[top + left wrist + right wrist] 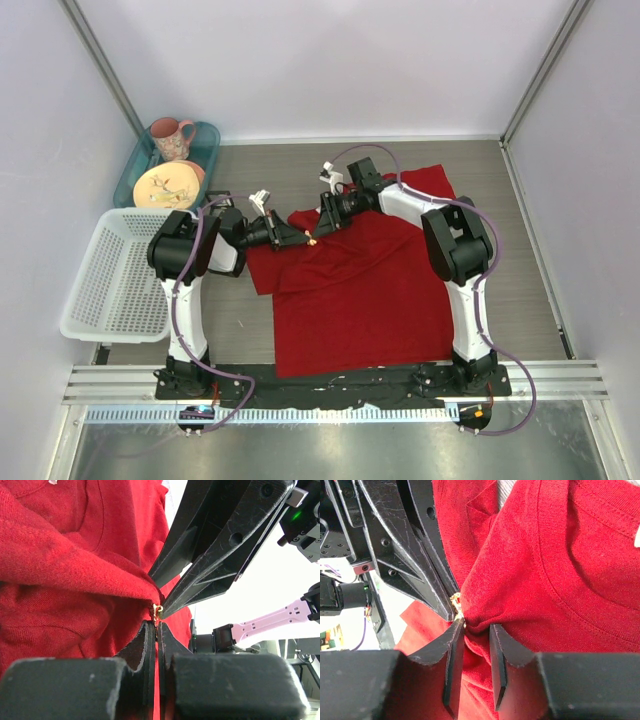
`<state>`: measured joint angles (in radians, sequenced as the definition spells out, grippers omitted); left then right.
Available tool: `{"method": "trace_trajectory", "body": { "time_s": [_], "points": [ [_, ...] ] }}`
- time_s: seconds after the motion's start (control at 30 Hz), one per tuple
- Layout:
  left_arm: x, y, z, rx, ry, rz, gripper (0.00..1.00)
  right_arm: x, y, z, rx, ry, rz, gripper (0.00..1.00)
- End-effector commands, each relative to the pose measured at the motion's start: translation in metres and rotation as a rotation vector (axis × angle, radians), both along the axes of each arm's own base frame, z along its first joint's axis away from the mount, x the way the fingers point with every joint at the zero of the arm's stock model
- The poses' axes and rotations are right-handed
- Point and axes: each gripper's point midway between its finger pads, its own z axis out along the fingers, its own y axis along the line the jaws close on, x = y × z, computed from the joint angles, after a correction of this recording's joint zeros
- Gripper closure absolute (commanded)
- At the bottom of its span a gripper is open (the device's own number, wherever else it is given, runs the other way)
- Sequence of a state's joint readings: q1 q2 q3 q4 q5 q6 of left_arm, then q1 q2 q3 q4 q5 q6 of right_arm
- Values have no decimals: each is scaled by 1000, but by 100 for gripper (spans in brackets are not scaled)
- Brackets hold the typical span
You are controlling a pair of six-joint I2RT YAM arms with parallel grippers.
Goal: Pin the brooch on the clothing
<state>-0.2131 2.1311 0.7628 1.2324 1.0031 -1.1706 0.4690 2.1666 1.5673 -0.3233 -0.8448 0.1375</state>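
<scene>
One tiny brooch (159,611) sits right where the two grippers meet, up against a bunched-up fold of the red T-shirt (360,290). The left gripper (156,626) has its two fingers pressed tight together, with the brooch pinched at their tips. The right gripper (476,625) has its fingers a little apart and squeezes that fold of shirt between them, just beside the brooch. The shirt lies on the table (530,260) between the two arms. Off to the left are a white basket (110,275) and a blue-green tray (205,140) with a pink mug (170,135) and a plate (165,185) in it.
</scene>
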Motion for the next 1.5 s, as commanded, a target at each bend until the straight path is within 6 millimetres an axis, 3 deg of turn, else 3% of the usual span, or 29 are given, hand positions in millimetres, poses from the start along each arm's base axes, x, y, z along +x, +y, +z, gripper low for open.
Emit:
{"method": "trace_trajectory", "body": {
  "time_s": [0.0,0.33,0.47,0.73,0.93,1.47],
  "points": [
    [-8,-11,33,-46,-180,-81,98,12,18,4,-12,-87,-6,69],
    [-9,-12,36,-48,-191,-86,98,23,17,0,-60,-110,-62,73],
    [-10,-11,34,-47,-176,-77,98,20,19,7,-36,-143,-35,67],
    [-10,-12,35,-52,-185,-81,98,25,15,8,-49,-181,-59,66],
    [-12,-11,34,-52,-180,-80,98,29,16,11,-52,-195,-82,76],
    [-11,-10,31,-53,-167,-67,98,28,14,16,2,-159,-113,82]
  ]
}}
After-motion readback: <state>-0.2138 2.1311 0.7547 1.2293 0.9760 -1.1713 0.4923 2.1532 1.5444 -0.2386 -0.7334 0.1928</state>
